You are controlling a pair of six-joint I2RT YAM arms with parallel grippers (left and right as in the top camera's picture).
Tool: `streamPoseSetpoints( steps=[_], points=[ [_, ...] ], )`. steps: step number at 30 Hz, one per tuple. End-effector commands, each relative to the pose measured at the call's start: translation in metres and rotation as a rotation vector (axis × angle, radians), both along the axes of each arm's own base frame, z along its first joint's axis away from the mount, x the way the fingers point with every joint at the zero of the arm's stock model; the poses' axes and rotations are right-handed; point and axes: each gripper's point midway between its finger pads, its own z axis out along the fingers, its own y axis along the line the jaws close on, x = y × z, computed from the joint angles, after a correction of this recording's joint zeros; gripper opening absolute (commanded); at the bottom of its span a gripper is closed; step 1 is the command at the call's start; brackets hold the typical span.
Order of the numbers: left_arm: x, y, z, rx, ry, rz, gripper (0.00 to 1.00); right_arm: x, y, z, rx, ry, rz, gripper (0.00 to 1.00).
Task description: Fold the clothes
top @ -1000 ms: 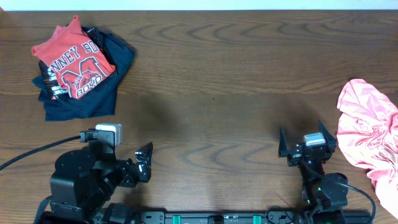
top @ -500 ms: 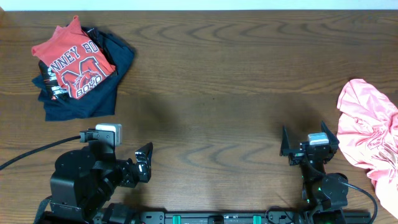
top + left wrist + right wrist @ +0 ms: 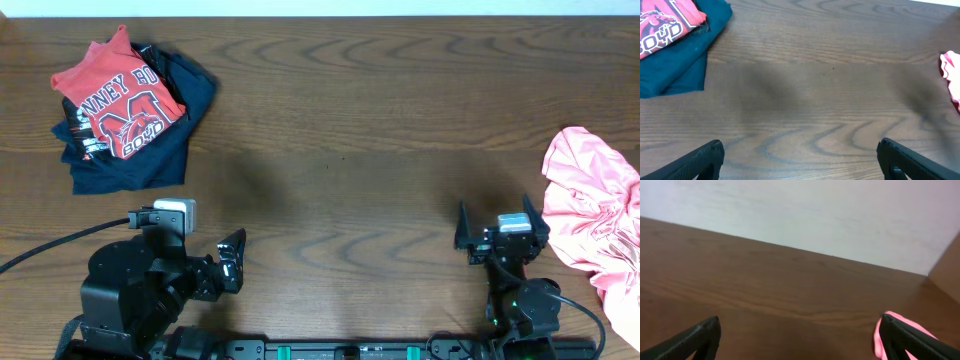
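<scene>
— Progress?
— Folded coral-red "M" T-shirt (image 3: 115, 100) lies far left on the table (image 3: 350, 150); crumpled salmon-pink cotton T-shirt (image 3: 595, 215) sits just beside the right claw (image 3: 801, 339).
— Grip?
— None: left claw (image 3: 800, 162) and right claw gape wide, empty. Next, probably: seize the pink one, spread it flat.

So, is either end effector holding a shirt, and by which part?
Nothing is held: both the left end effector and right end effector are open and empty.
</scene>
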Motion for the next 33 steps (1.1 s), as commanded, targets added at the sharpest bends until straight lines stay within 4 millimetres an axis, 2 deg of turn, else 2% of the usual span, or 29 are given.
streamPoseSetpoints(
  steps=[1,33],
  points=[
    [0.0003,0.0008,-0.0005,0.011,-0.003,-0.002,0.98,-0.0011,-0.0196,0.0025,0.036,-0.017,-0.112,0.99],
    [-0.002,0.0035,-0.0046,0.031,0.012,0.001,0.98,-0.0008,-0.016,0.0024,0.037,-0.016,-0.09,0.99]
  ],
)
